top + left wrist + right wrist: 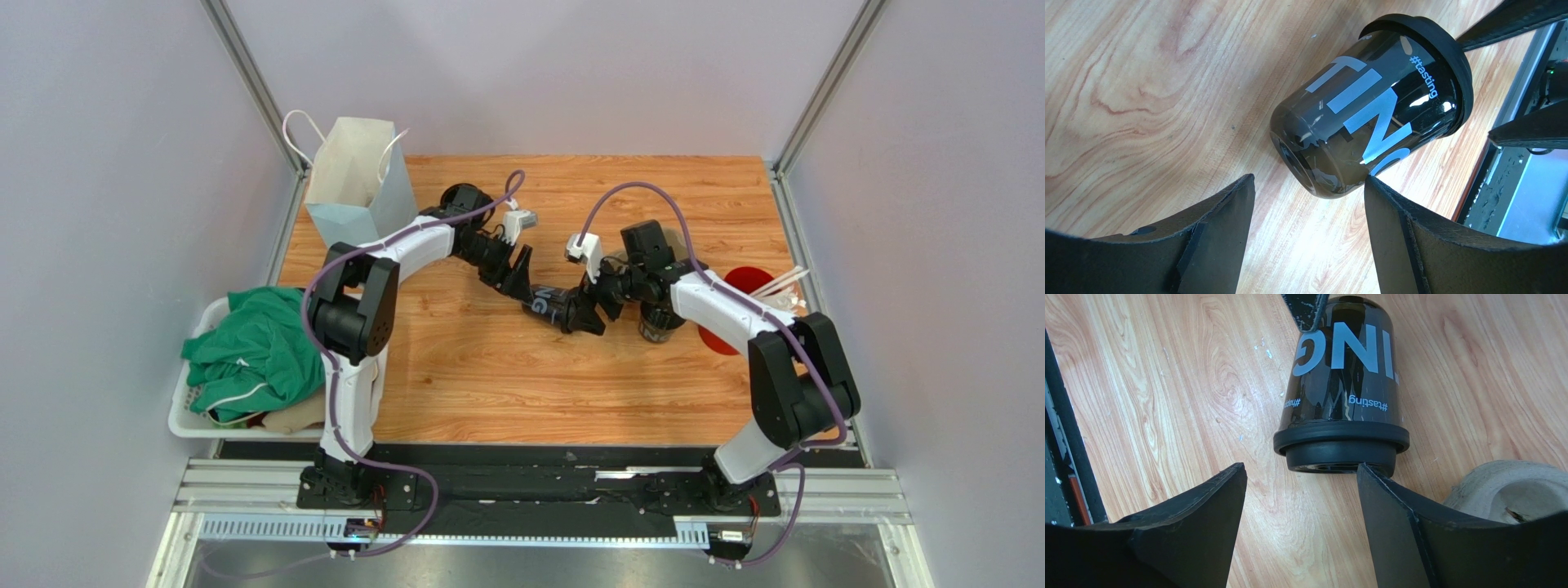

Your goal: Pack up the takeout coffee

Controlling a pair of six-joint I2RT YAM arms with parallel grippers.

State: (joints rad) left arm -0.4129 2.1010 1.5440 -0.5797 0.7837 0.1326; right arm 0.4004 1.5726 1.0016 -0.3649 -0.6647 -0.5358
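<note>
The takeout coffee (555, 306) is a black cup with pale blue lettering and a black lid. It lies on its side on the wooden table, between my two grippers. My left gripper (1309, 184) is open just off the cup's base (1293, 160), and one fingertip (1376, 190) sits right at the cup's lower edge. My right gripper (1301, 471) is open facing the lid (1341, 447), with one fingertip (1373, 481) at the lid's rim. Neither gripper holds the cup (1343, 386). From above, the left gripper (521, 272) and the right gripper (593, 306) flank the cup.
A white paper bag (356, 184) stands at the back left. A white basket (184, 417) of green cloth sits at the left edge. A red cup (742, 288) with white straws (785, 284) stands at the right. A cardboard cup tray (1517, 490) lies beside my right gripper.
</note>
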